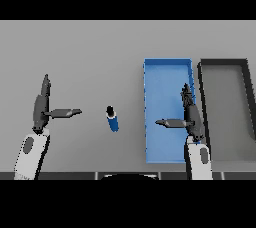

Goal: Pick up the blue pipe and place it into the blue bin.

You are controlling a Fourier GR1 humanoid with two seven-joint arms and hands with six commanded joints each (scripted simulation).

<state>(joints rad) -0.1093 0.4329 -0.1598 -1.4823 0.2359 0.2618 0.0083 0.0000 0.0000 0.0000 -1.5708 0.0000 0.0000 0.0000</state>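
Note:
The blue pipe (112,118), a short blue cylinder with a dark end, lies on the grey table near the middle. To its right stands the blue bin (151,79), a long shallow rectangular tray. My right hand (190,114) hovers over the bin's right half, fingers straight and thumb pointing left, holding nothing. My left hand (41,104) shows at the left, well apart from the pipe, fingers straight and thumb pointing right toward it.
A dark grey bin (202,79) sits right beside the blue bin, at the table's right side.

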